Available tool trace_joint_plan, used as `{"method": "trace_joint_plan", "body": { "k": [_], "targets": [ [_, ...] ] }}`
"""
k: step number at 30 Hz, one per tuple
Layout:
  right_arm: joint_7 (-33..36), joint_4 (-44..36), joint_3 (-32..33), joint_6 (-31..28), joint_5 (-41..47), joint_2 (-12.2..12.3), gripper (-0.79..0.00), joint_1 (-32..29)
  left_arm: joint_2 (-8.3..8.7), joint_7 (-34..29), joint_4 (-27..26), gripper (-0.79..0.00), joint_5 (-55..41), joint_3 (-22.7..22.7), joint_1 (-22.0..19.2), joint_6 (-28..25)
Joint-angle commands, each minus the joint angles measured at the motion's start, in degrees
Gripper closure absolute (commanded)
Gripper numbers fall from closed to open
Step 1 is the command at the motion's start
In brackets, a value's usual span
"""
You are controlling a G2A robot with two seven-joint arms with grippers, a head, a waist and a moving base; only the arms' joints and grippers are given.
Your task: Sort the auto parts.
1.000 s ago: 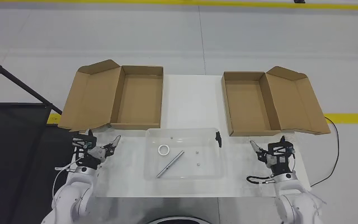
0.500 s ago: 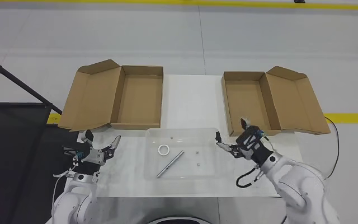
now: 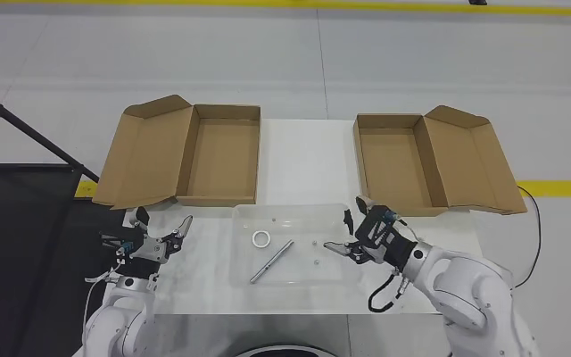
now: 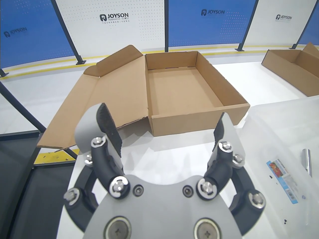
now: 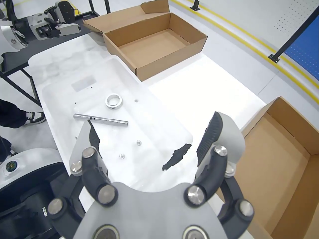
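A clear plastic tray (image 3: 294,277) lies at the table's front middle. It holds a metal ring (image 3: 260,238) (image 5: 114,100), a metal rod (image 3: 272,261) (image 5: 101,119) and three small studs (image 3: 316,241) (image 5: 138,142). My right gripper (image 3: 348,228) (image 5: 152,125) hangs open above the tray's right part, with two of the studs just beyond its fingers and nothing held. My left gripper (image 3: 163,220) (image 4: 162,118) is open and empty left of the tray, in front of the left cardboard box (image 3: 219,152) (image 4: 184,88).
A second open cardboard box (image 3: 393,165) (image 5: 281,150) stands at the back right. Both boxes have flaps spread outward. A black fragment (image 5: 177,155) sits at the tray's right end. Bare white table lies between the boxes.
My right arm has swung in from the table's front right corner to over the tray's right part. The left gripper shifted only slightly. The parts have not moved.
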Motion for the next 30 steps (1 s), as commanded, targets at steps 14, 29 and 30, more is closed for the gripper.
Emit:
{"method": "trace_joint_plan", "body": {
  "k": [14,29,30],
  "targets": [
    [24.54,7.68,-22.64,2.88,-8.66,-2.14,-0.545,15.90,0.00,0.00,0.00,-0.785,0.00,0.00,0.00,0.00],
    [33.69,17.64,-27.96,6.99,-4.38,-3.41,-0.280,23.69,0.00,0.00,0.00,-0.785,0.00,0.00,0.00,0.00],
    [33.94,17.90,-28.22,7.55,-4.60,-3.47,-0.271,23.90,0.00,0.00,0.00,-0.785,0.00,0.00,0.00,0.00]
  ]
}}
